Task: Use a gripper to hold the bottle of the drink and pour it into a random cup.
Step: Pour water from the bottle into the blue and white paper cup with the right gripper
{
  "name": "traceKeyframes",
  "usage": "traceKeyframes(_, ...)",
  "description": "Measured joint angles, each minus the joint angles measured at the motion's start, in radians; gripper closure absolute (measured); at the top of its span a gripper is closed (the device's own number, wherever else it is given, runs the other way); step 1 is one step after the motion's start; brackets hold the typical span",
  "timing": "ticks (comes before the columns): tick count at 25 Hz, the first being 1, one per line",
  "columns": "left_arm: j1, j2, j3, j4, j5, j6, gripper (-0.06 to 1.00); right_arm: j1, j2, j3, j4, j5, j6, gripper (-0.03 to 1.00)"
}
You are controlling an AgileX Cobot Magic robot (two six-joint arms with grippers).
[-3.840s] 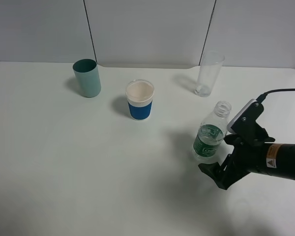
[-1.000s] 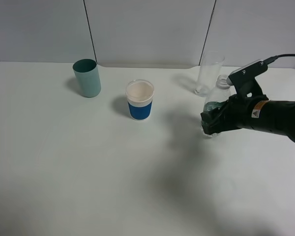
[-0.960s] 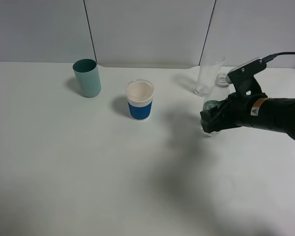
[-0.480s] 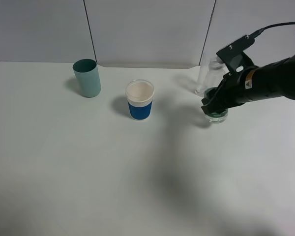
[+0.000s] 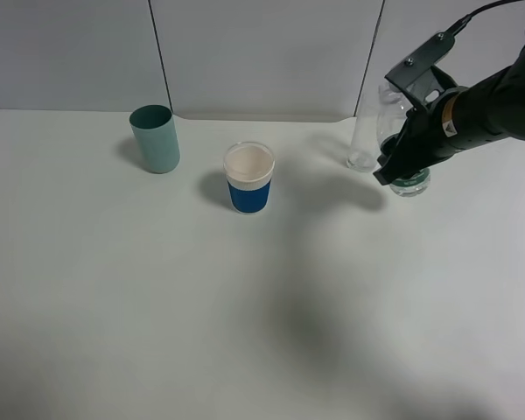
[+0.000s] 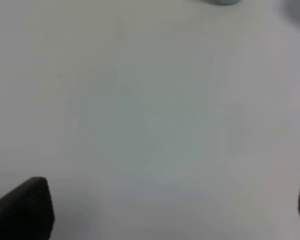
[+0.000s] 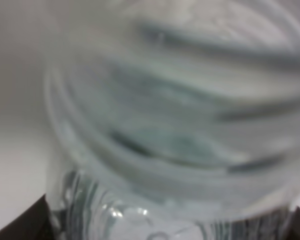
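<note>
Right gripper (image 5: 401,163) clamped on the bottle of the drink (image 5: 411,183) at its green band. The bottle is tilted between the fingers, base showing just below them, tall glass (image 5: 364,131) just beside. Thin clear plastic — likely light, springy, slick. Best held mid-body, firm without crushing. Left gripper (image 6: 165,205) fingers apart — nothing between them.

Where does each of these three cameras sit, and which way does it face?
High view: above, looking down on table, green cup, blue cup, glass; right claw shows.
Left wrist view: on left arm, facing down at table; left claw shows.
Right wrist view: on right arm, close against bottle; its claw shows.
Shared: bottle, in high and right wrist views.
</note>
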Motion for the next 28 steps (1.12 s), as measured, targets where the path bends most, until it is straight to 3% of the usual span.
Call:
traceKeyframes(14, 0.000, 0.000, 0.000, 0.000, 0.000, 0.000, -0.05, 0.052, 0.000, -0.001, -0.292, 0.067, 0.296, 0.39)
traceKeyframes(22, 0.000, 0.000, 0.000, 0.000, 0.000, 0.000, -0.05, 0.102, 0.002, -0.011, -0.314, 0.133, 0.392, 0.39)
traceKeyframes(28, 0.000, 0.000, 0.000, 0.000, 0.000, 0.000, -0.05, 0.153, 0.081, -0.097, -0.292, 0.244, 0.410, 0.39)
